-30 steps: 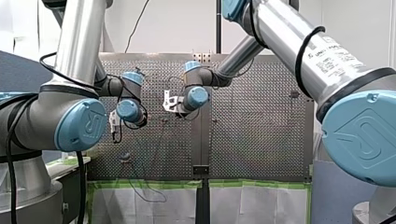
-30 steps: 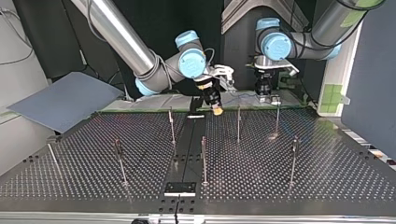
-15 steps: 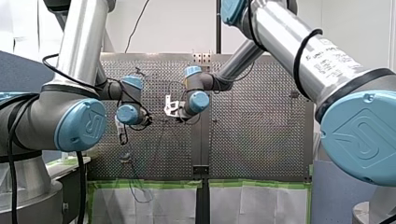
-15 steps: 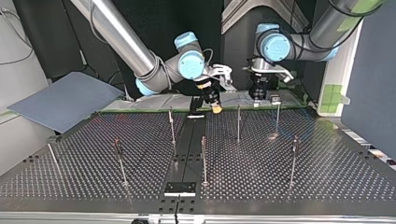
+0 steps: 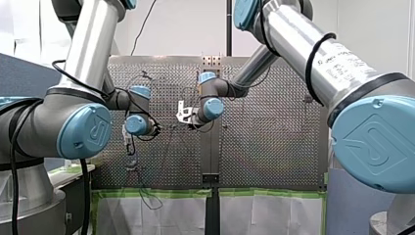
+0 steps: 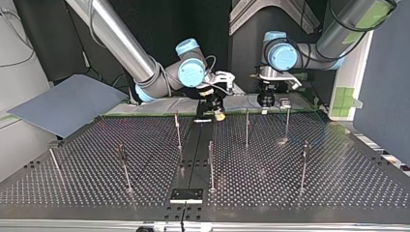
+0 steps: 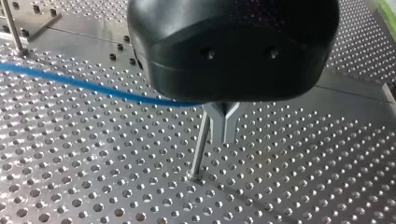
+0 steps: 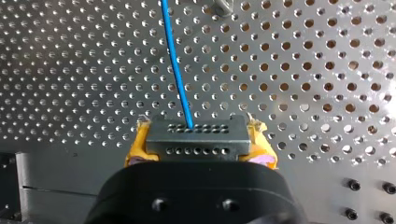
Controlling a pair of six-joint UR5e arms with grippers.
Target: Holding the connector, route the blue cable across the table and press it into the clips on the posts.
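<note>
In the right wrist view my right gripper [image 8: 200, 145] is shut, its yellow pads [image 8: 138, 144] clamping a black connector [image 8: 196, 135]. The blue cable [image 8: 176, 70] leaves the connector and runs ahead over the perforated table [image 8: 303, 70]. In the left wrist view my left gripper [image 7: 224, 139] has its metal fingers shut; the blue cable [image 7: 84, 84] runs in under its black body and ends at the fingers. A thin post [image 7: 198, 149] stands right beside those fingers. In the top view my right gripper [image 6: 218, 114] and my left gripper [image 6: 266, 101] hang at the table's far edge.
Several thin posts stand on the table, among them a post [image 6: 178, 129], a second post [image 6: 247, 126] and a third post [image 6: 287, 121] close to the grippers. A blue-grey board [image 6: 67, 104] leans at the top view's left. A black plate [image 6: 186, 195] lies at the near edge.
In the top view both grippers have shifted left along the far edge, and my left gripper has come nearer to my right one. Both grips stay the same.
</note>
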